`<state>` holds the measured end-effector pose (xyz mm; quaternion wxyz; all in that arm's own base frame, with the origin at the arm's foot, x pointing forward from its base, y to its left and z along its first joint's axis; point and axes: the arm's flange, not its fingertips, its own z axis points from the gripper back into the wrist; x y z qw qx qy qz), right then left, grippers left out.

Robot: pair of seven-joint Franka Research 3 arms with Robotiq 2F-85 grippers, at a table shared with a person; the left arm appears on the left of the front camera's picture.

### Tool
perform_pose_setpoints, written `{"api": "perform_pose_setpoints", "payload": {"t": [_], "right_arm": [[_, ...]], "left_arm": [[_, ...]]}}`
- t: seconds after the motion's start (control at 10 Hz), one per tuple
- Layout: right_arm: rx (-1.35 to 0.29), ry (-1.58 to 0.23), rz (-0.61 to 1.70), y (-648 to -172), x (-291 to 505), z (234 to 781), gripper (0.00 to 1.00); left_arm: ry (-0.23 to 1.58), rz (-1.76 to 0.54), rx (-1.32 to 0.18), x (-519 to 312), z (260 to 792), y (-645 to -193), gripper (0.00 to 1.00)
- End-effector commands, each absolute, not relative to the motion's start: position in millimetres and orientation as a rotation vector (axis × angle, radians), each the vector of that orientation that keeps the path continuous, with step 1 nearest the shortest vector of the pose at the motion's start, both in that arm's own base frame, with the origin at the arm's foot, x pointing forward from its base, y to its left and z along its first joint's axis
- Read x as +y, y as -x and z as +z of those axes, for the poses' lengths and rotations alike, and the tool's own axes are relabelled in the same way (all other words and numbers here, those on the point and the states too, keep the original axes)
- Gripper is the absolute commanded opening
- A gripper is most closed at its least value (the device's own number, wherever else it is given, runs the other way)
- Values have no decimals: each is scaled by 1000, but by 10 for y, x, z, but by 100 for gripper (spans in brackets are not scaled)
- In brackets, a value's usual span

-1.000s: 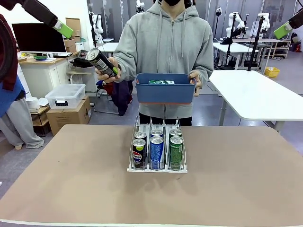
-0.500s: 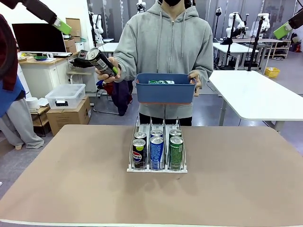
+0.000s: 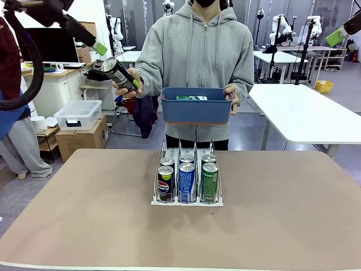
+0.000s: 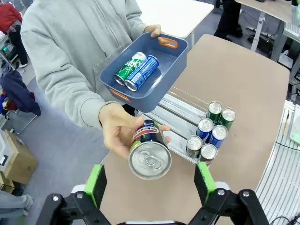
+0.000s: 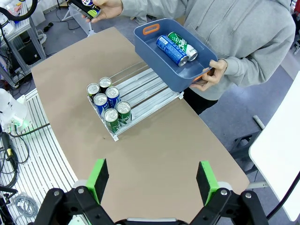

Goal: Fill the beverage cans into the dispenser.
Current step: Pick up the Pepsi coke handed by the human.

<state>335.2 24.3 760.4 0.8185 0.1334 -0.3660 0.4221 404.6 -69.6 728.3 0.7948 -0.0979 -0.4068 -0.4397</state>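
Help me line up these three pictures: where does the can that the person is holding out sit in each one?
Front view: the can is upper left, tilted, left of the blue tub.
Left wrist view: the can is lower middle, top towards the camera, below the tub.
Right wrist view: the can is at the top edge, left, partly cut off.
Shared landmark: the blue tub that the person holds.

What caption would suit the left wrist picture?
A person's hand holds a dark can before open jaws, blue tub held behind.
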Motion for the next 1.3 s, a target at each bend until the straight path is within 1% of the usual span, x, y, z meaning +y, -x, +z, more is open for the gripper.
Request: {"api": "perform_pose_setpoints", "payload": {"t": [0.0,0.2,0.6,1.2], "right_arm": [[-779,-285,900,-3357,244,7602,100],[-779,-285,900,-3357,244,7602,100],[-779,-285,900,-3357,244,7602,100],[-779,-285,900,-3357,244,7602,100]], "left_arm": [[157,-906,-880,-751,7123,-4017,100],[130,-899,-904,-832,7030,-4026,100],[200,-898,-854,-929,6966,-4056,100],[174,-876,-845,-964,6841,-4210,100]]}}
